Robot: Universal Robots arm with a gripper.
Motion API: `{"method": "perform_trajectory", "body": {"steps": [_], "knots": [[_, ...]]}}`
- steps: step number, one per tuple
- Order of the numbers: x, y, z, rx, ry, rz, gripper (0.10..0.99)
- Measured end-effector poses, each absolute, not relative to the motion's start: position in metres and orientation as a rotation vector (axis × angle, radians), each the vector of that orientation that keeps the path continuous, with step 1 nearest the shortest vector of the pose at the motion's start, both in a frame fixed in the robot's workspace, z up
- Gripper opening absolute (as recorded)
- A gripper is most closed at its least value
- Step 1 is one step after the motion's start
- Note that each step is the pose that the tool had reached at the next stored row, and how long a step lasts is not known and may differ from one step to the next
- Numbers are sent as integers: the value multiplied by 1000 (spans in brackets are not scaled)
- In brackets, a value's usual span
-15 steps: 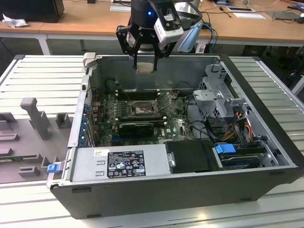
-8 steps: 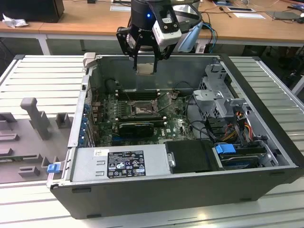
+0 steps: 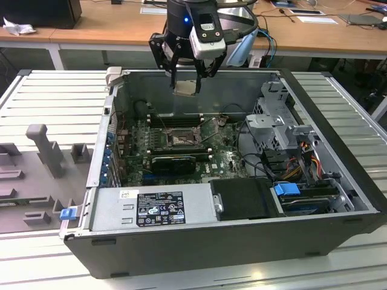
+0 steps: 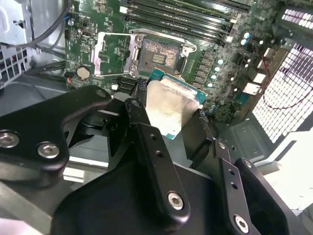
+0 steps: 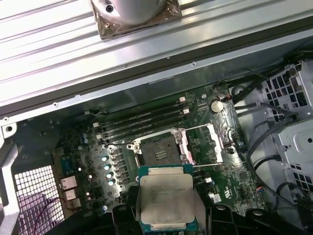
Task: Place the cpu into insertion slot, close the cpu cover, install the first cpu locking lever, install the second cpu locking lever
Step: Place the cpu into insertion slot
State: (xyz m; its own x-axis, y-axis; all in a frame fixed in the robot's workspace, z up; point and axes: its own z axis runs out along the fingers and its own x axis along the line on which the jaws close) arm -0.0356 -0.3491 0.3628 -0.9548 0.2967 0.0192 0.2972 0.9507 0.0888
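**Chip held over the open socket**

The hand [image 3: 188, 77] is clamped on the cpu chip [image 3: 185, 89], with one finger on each of two opposite edges. It hangs over the open computer case [image 3: 199, 241], well above the green board [image 3: 221, 160]. In the first wrist view the socket [image 5: 159, 149] is empty and the cover [image 5: 205, 144] stands swung open just beside it.

I judge the chip to be light, thin and stiff, so it needs little force. Its smooth metal face may slip, and its underside and the fine contacts of the socket are probably fragile. The edges look like the right place to hold it, with the chip kept level and never pressed on the flat sides.
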Motion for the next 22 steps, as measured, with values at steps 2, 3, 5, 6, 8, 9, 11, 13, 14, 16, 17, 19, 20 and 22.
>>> {"method": "perform_trajectory", "body": {"steps": [2, 3, 5, 6, 8, 9, 11, 13, 14, 16, 17, 19, 20, 22], "knots": [[-36, -349, 363, -500, -3093, -142, 529], [-36, -349, 363, -512, -3092, -142, 529], [-36, -349, 363, -535, -3088, -142, 529], [-36, -349, 362, -542, -3088, -143, 529], [-36, -349, 360, -548, -3087, -143, 529], [-36, -349, 359, -548, -3087, -142, 529], [-36, -349, 358, -548, -3087, -143, 529], [-36, -349, 358, -548, -3087, -143, 529], [-36, -349, 357, -549, -3087, -142, 529], [-36, -349, 357, -550, -3086, -142, 529], [-36, -349, 357, -552, -3086, -142, 529], [-36, -349, 357, -559, -3085, -143, 529], [-36, -349, 357, -565, -3084, -142, 529], [-36, -349, 357, -574, -3083, -143, 529]]}}
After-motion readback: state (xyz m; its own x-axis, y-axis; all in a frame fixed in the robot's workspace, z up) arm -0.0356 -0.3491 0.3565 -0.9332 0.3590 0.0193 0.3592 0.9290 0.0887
